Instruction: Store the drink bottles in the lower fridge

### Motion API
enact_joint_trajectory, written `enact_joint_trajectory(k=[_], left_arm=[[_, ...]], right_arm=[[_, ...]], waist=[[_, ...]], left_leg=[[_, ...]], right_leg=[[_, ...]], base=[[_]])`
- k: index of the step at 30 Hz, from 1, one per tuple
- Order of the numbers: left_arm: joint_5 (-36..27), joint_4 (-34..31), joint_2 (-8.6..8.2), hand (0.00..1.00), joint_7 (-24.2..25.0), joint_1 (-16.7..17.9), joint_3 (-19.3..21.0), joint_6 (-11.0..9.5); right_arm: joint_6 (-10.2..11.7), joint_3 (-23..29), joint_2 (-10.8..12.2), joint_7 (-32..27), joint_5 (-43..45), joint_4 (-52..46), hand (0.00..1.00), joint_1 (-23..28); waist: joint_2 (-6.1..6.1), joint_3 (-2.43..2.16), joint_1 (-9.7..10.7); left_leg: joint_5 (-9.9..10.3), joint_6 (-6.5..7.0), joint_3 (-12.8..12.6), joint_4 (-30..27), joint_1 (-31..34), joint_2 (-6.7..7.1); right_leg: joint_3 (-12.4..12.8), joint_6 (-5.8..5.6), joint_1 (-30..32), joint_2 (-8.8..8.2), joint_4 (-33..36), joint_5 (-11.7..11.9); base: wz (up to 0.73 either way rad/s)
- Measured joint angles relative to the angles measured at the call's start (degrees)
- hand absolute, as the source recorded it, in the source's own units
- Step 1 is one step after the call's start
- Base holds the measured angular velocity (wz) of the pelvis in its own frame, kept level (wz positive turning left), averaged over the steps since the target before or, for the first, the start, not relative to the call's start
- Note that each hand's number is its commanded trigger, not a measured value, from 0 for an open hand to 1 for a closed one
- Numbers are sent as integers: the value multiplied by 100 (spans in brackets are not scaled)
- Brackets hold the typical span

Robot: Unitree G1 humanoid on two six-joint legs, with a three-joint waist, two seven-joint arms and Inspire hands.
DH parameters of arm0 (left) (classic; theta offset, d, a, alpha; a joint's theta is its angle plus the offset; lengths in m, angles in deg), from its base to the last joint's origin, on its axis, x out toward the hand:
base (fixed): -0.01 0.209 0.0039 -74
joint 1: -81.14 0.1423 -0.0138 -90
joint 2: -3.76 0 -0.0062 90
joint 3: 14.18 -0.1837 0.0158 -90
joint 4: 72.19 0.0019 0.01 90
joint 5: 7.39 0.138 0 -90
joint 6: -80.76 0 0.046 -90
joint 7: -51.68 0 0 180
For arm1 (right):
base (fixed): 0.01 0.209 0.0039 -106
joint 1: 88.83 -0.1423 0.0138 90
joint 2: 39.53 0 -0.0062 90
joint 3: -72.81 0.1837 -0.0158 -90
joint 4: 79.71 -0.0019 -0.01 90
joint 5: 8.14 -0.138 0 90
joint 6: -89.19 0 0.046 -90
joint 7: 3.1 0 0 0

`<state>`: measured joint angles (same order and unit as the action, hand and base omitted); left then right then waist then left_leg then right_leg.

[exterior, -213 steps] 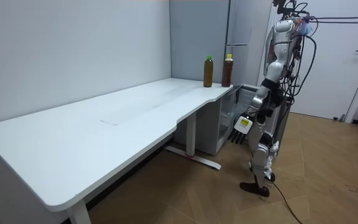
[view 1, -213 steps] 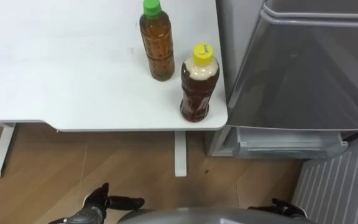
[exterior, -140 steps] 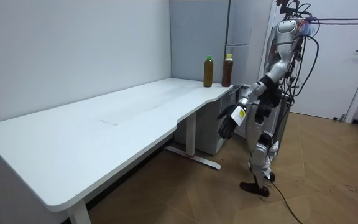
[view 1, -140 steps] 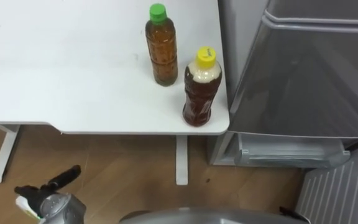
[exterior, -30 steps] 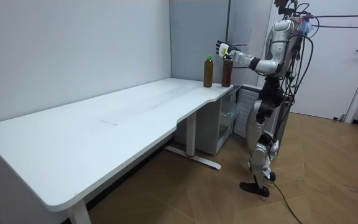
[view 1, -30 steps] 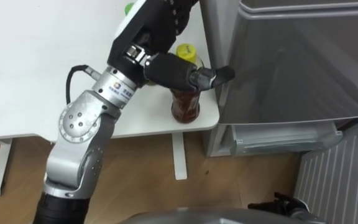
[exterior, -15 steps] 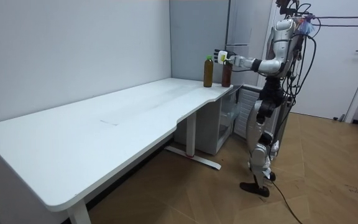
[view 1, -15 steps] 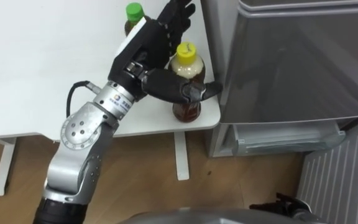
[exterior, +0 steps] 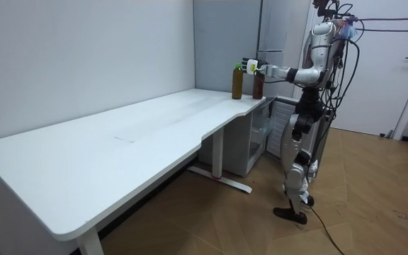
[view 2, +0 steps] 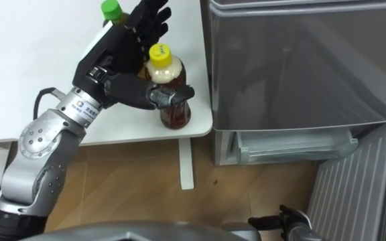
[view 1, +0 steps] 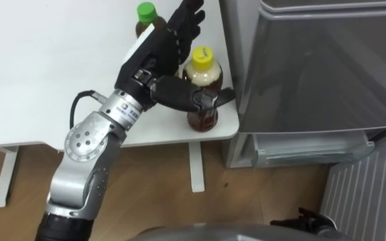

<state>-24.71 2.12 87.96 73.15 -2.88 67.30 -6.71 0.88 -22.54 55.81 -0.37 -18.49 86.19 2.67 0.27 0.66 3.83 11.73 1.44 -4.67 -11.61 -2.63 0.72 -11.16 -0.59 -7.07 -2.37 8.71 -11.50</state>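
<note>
Eye views: left hand [view 1: 154, 50] spread open, thumb across yellow-capped bottle [view 1: 203, 75]. Room view: robot standing at bench [exterior: 119, 149] corner, left arm outstretched.

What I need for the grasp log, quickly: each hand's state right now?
Left hand: open, straight fingers behind the yellow-capped brown drink bottle, thumb across its front.
Right hand: open.

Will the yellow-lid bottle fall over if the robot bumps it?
Maybe. The yellow-capped bottle stands tall and narrow near the corner of the table, so a sideways bump might tip it off. It looks nearly full, so probably heavy for its size. Its smooth plastic may slip in the left hand, whose thumb crosses its front.
</note>
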Motion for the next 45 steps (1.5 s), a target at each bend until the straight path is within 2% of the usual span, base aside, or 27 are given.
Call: enact_joint_trajectory(k=[4, 12, 25, 45], left_arm=[[-1, 97, 0, 0, -10, 0, 23, -2], [-2, 246, -1, 0, -108, 0, 34, -2], [-1, 421, -5, 0, -125, 0, 34, -1], [-3, 563, -9, 0, -88, 33, -209, 2]], right_arm=[[0, -4, 8, -10, 3, 0, 0, 43], [3, -5, -2, -19, 6, -6, 0, 80], [13, -2, -24, -64, 192, -32, 0, 59], [-3, -20, -5, -123, 193, -57, 0, 26]], waist=[[-54, -12, -34], [-19, -35, -85], [40, -21, -80], [3, 0, -35]], left_leg=[[0, 0, 3, -16, -3, -1], [0, 0, 2, -17, -18, -6], [0, 0, 2, 1, -13, -7], [0, -1, -1, 22, 11, -6]], right_leg=[[1, 0, -5, 3, 0, 0], [16, 4, -20, 4, 5, 2], [22, 4, -25, 7, 1, 2], [21, 3, -11, 10, 0, 2]], base=[[0], [0], [0], [0]])
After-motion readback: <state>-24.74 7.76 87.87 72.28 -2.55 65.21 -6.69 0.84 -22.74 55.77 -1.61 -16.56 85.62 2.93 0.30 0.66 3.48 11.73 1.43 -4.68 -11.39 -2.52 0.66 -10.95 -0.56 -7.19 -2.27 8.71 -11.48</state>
